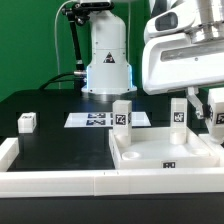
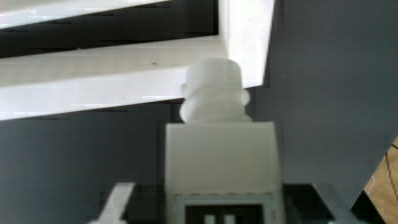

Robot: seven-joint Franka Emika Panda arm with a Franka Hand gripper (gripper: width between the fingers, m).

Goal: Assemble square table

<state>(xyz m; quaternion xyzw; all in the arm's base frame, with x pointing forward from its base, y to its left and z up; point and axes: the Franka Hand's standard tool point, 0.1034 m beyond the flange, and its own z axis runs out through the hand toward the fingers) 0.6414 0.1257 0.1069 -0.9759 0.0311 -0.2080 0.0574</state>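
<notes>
Both views show us the gripper (image 2: 222,205) clamped on the held leg (image 2: 222,150) (peg end outward). The exterior view shows the table top (image 1: 150,150) with a standing leg (image 1: 122,115) in its far corner.

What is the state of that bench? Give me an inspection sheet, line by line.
Surface: black table, fenced by a white border rail. The marker board lies flat near the middle.
Job's things: square top on the exterior view's right. An upright leg and a second upright leg stand at its rear edge; seating cannot be judged. A loose leg sits far on the exterior view's left.
Clutter: nothing seen.
Grippers: the gripper has its fingers either side of a fourth leg, clamped on it.
Cables: black cable beside the robot base.
Surroundings: green backdrop.
</notes>
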